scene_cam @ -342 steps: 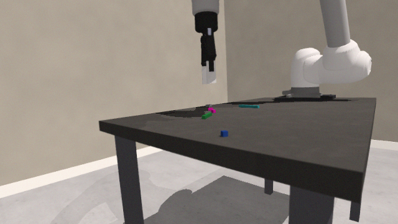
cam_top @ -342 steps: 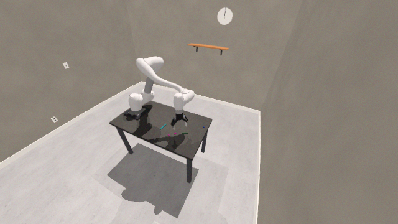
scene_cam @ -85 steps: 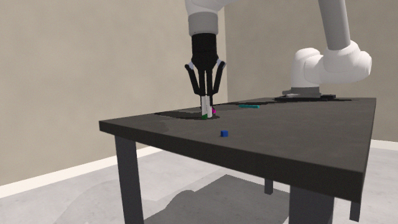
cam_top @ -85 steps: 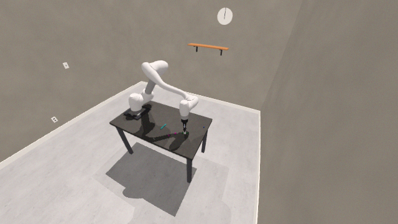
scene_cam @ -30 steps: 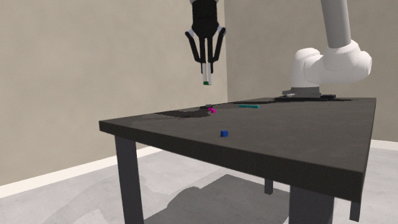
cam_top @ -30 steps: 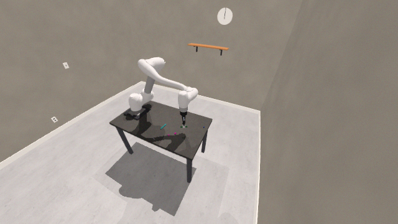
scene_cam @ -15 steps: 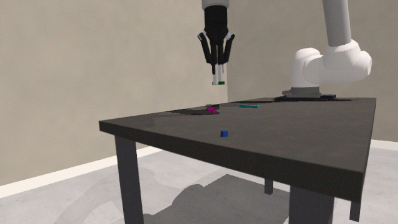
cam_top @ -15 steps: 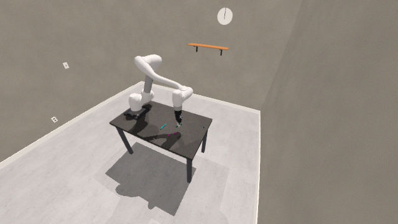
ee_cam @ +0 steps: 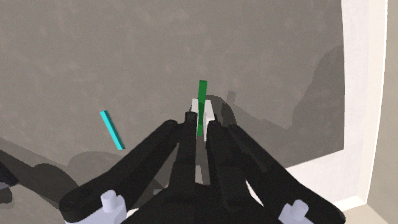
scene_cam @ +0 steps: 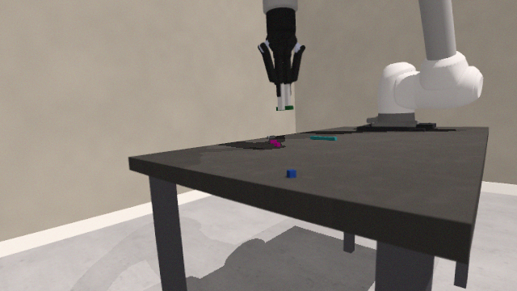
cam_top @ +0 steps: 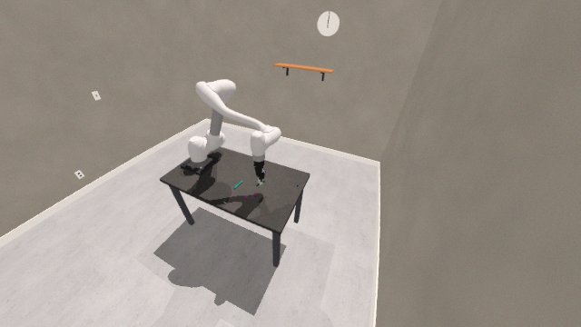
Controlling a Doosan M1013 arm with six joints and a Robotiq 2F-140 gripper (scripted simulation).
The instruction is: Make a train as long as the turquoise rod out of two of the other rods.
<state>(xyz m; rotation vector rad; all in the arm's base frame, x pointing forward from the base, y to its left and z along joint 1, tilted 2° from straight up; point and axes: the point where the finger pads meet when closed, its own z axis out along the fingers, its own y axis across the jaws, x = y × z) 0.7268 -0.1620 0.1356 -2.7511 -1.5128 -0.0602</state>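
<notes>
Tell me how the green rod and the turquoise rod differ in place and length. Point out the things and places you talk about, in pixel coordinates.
The green rod (cam_top: pixel 258 184) (scene_cam: pixel 289 107) (ee_cam: pixel 202 90) is held up in the end effector (cam_top: pixel 260 183) (scene_cam: pixel 283 108) (ee_cam: pixel 200 108), while the turquoise rod (cam_top: pixel 238 184) (scene_cam: pixel 323 138) (ee_cam: pixel 112 130) lies on the table. By its colour, the green rod is shorter than the turquoise rod. Both are straight, slim rods.

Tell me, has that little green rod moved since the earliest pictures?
Yes: the small green rod has gone up, off the dark table.
</notes>
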